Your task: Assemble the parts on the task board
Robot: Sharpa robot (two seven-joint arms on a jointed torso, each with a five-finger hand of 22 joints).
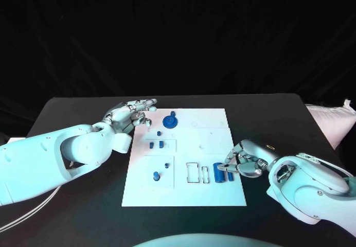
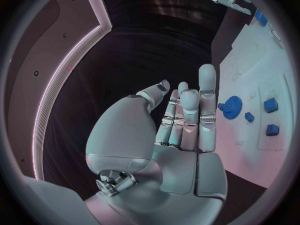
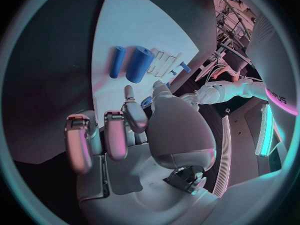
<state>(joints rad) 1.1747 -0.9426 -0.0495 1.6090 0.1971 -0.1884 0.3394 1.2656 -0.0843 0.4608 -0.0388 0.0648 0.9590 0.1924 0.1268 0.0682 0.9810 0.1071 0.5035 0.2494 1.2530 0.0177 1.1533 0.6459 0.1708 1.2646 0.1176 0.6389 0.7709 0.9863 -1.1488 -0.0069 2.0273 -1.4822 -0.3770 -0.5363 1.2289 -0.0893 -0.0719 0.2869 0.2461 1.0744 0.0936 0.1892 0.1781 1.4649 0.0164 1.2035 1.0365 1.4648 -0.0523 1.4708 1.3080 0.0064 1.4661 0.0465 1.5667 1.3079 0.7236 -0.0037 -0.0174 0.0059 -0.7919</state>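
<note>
A: Two hands sit at opposite edges of the task board (image 1: pixel 215 195), the white plate in the middle of the black surface (image 1: pixel 74 105). Which one is placed for the coming move?

B: The right hand (image 1: pixel 245 160), by judgement. It rests at the board's right edge, and the thick blue cylinder (image 1: pixel 219 172) lies just beside its fingertips, toward the board's middle. The left hand (image 1: pixel 132 114) hovers at the far-left corner, well apart from that piece.

A: How does the cylinder lie?

B: Flat on the board, its long axis running from the robot's side toward the far side, with a thin blue bar (image 1: pixel 230 176) parallel alongside it on the hand's side. In the right wrist view the two lie side by side beyond the fingers (image 3: pixel 115 135), cylinder (image 3: pixel 139 64) and bar (image 3: pixel 117 61) alike. So the reach goes inward across the bar, and a grasp would span the cylinder's width.

A: Are the hands holding anything?

B: No. The right hand's fingers are loosely curled and apart, with nothing between them. The left hand (image 2: pixel 181 130) is spread, fingers straight, nothing in it.

A: What is nearest the left hand?

B: The blue gear (image 1: pixel 171 121), just beside it on the board, seen also in the left wrist view (image 2: pixel 233 106). Smaller blue pegs (image 1: pixel 156 144) sit on the board's left side.

A: Any writing?

B: None legible on the board or parts.
</note>
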